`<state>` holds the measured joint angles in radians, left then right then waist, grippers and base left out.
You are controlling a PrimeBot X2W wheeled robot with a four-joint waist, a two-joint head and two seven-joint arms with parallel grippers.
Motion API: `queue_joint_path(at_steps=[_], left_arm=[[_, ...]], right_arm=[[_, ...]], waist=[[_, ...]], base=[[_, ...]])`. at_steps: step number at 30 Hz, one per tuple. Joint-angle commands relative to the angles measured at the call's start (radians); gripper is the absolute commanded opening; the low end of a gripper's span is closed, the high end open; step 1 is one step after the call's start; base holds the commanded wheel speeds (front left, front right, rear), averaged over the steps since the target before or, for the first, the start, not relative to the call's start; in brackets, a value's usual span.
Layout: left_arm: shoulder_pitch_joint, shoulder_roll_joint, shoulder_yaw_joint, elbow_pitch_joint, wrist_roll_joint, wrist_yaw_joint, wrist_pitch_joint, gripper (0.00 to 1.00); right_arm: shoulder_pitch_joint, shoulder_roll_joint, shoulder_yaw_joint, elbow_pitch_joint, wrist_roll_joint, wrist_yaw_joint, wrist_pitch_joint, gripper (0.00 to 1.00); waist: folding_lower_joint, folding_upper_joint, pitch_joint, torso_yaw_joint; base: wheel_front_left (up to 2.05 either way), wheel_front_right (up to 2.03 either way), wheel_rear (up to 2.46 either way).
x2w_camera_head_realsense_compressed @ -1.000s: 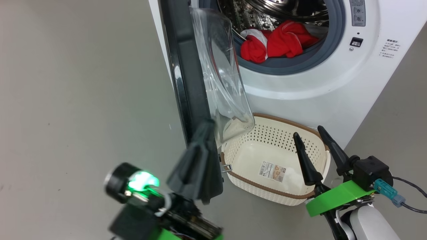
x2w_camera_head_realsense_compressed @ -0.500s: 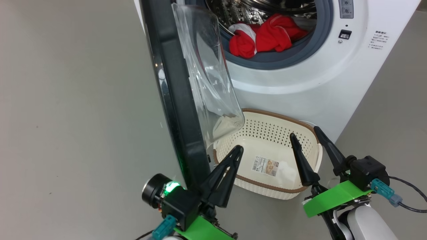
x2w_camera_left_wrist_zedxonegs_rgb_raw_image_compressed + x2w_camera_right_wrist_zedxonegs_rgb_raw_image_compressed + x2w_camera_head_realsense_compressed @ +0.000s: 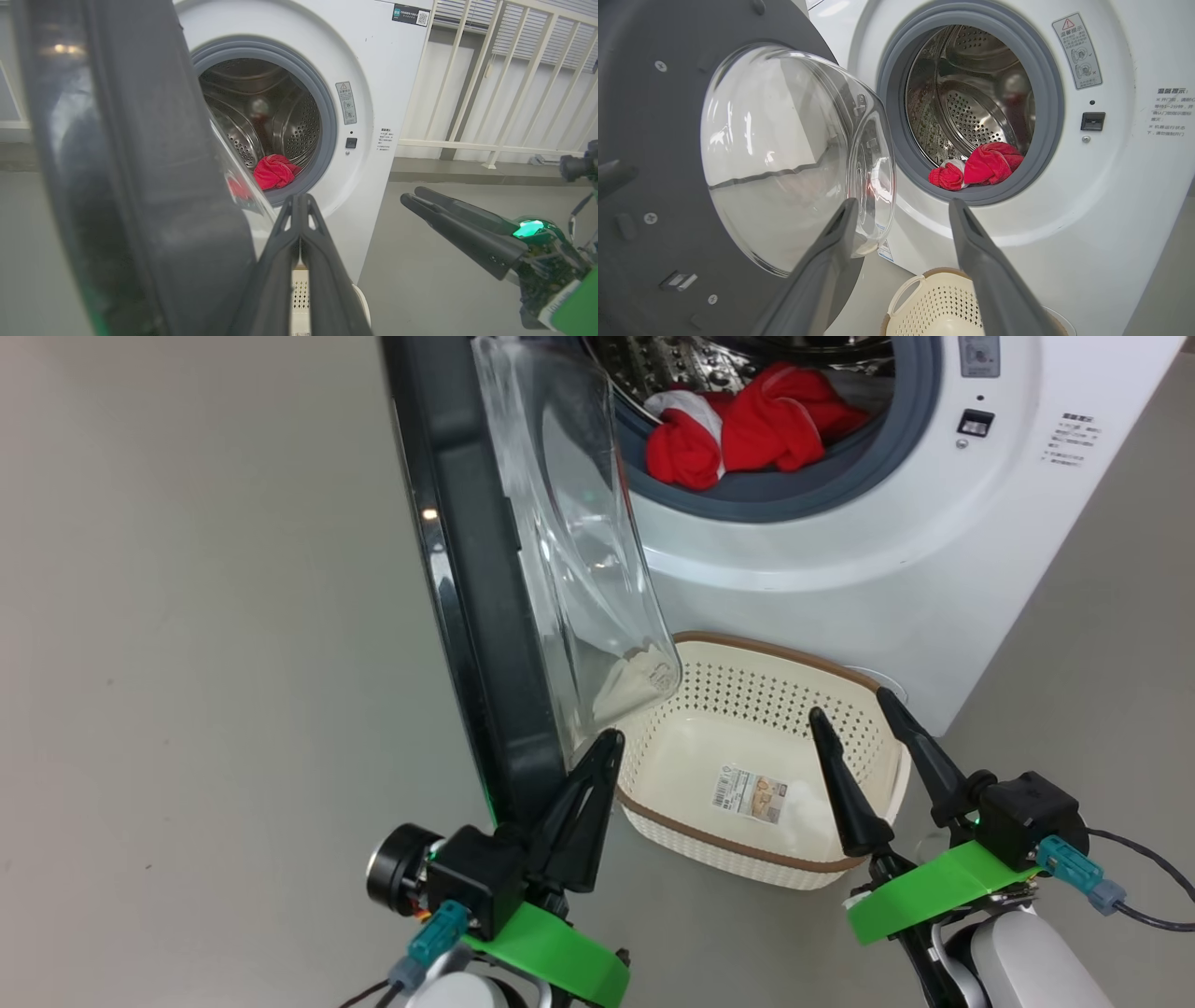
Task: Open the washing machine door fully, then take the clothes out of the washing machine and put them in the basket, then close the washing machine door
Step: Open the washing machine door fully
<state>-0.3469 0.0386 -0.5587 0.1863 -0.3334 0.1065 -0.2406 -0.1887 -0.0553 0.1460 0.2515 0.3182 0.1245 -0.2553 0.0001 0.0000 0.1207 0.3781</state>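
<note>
Black and tapered, our left pincer (image 3: 611, 739) is pressed shut with nothing between its fingers. It sits just beside the lower rim of the door (image 3: 471, 569), on the glass side; we cannot tell whether it touches. Our right pincer (image 3: 850, 707) stands spread wide and empty, further out from the door on that same side, over the basket (image 3: 775, 651) that sits by the door's lower edge. Beyond the door, the red clothes (image 3: 747, 429) lie bunched at the front lip of the drum (image 3: 971, 93).

We judge them soft, light and limp. A pinch on the top fold of the nearest lump should lift it, though loose ends may drag on the grey seal (image 3: 889, 107). The door itself looks stiff and glossy, so we would push on its dark rim, not the slick glass (image 3: 569, 541).
</note>
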Motion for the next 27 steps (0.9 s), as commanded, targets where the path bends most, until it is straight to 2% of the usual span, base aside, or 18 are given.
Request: queue_joint_path(at_steps=[1, 15, 27], left_arm=[[-0.027, 0.016, 0.054, -0.011, -0.012, 0.016, -0.012, 0.0], [0.033, 0.063, 0.137, -0.031, -0.056, 0.064, -0.013, 0.0], [0.061, 0.128, 0.237, -0.049, -0.092, 0.115, -0.012, 0.0]], right_arm=[[-0.025, 0.005, 0.025, -0.024, 0.014, 0.006, -0.006, 1.0], [-0.007, 0.005, 0.035, -0.021, 0.017, 0.006, -0.006, 1.0], [-0.003, 0.005, 0.042, -0.02, -0.003, 0.006, -0.006, 1.0]], waist=[[-0.0001, 0.0, -0.006, 0.016], [-0.0001, 0.0, -0.021, 0.093], [-0.0001, 0.0, 0.006, 0.108]], base=[[0.0, 0.0, 0.0], [0.0, 0.0, 0.0], [0.0, 0.0, 0.0]])
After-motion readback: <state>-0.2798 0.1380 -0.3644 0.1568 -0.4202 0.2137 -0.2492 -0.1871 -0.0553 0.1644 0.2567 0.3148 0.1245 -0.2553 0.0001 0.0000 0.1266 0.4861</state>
